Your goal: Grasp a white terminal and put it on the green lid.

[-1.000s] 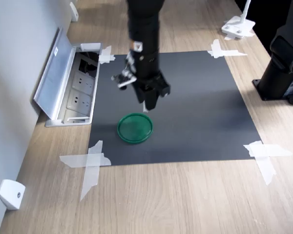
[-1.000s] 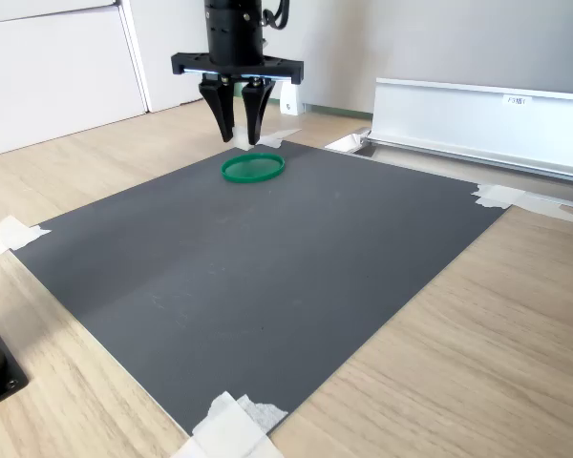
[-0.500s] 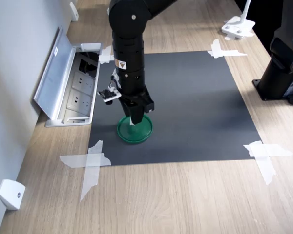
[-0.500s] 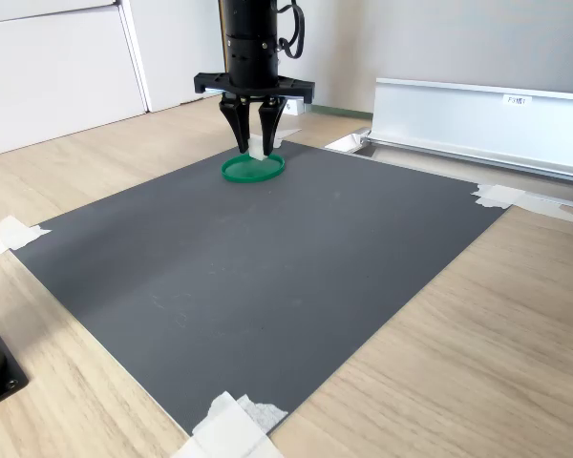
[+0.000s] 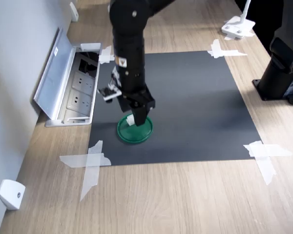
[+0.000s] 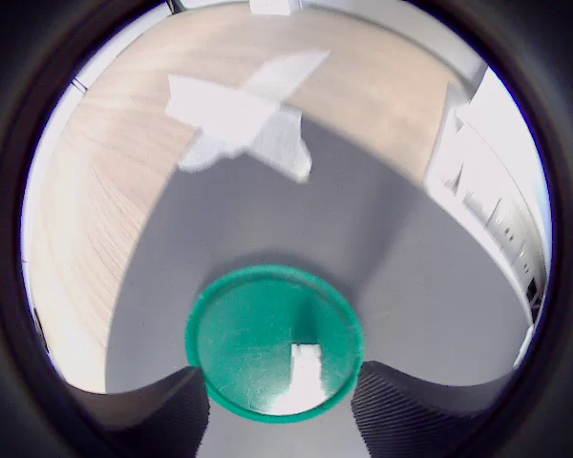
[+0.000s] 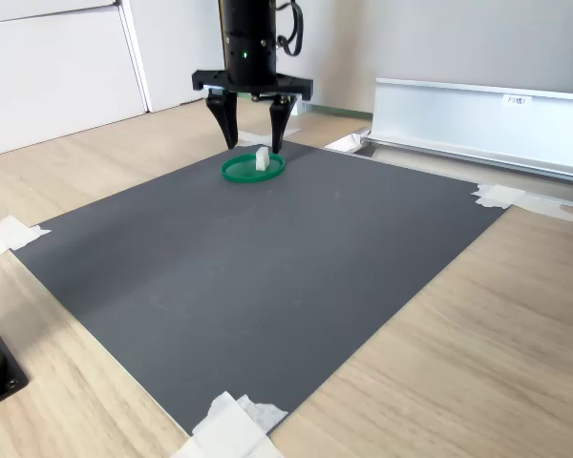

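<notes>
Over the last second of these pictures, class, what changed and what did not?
The gripper carried the white terminal down onto the green lid, then its fingers spread and let it go; it now stands on the lid. The lid and dark mat stayed put.

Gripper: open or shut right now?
Open. In the second exterior view the gripper has its jaws spread, white terminal standing free on the green lid.
</notes>
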Controlling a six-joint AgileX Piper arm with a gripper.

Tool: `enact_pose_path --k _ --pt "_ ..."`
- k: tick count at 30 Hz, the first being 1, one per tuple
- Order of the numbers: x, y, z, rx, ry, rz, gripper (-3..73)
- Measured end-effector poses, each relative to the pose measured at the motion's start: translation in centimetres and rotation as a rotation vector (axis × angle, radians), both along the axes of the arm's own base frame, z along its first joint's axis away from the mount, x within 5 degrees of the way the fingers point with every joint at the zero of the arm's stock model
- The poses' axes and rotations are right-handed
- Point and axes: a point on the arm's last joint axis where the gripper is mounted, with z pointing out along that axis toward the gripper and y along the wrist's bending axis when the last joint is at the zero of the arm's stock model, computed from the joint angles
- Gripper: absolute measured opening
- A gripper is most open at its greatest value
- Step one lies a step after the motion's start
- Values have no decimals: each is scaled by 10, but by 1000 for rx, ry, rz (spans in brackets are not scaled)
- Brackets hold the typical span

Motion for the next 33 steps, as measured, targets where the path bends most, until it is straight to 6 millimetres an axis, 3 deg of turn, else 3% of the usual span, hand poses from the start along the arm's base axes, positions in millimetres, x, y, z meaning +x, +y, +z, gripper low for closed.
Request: enact_pose_path --k 2,5,7,9,15,19,22,33 --pt "-4 -6 23 14 -77 -19 499" --pt "-13 -23 54 34 -197 -74 281" --pt "-20 -35 68 50 -260 -129 130" --pt "-30 -48 80 75 -323 -209 43" --pt "-71 -81 106 114 -536 -383 -4" --pt "-106 -90 114 123 -707 -416 -5" --pt "-131 -90 111 129 -784 -421 -5" --pt "-208 -89 58 167 -921 -463 -6"
